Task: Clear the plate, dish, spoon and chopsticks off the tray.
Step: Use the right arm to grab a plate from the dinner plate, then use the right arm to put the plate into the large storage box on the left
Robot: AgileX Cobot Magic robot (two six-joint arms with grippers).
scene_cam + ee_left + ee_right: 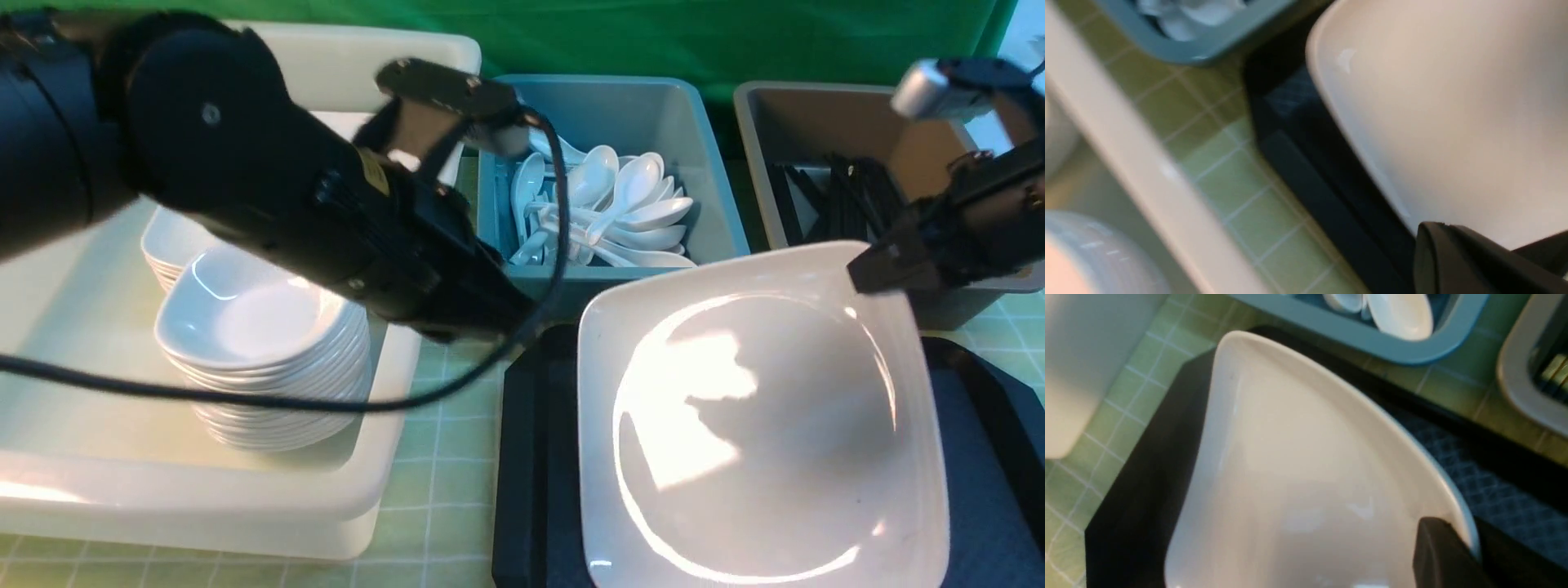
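Right gripper (pixel 886 268) is clamped on the far right corner of the plate (pixel 759 425); one finger (pixel 1439 555) lies over the rim. The plate sits tilted above the tray (pixel 522 457) with the gripped corner highest. Can't tell if its near edge touches the tray.

Left gripper (pixel 478 314) is by the tray's far left corner, just beside the plate. Only one dark finger (pixel 1474 261) shows, but it is shut and holds nothing.

Behind the tray:
- blue bin (pixel 718 204): spoons (pixel 620 204)
- grey bin (pixel 755 147): chopsticks (pixel 841 196)
- white bin (pixel 245 506), left: stacked dishes (pixel 261 327)
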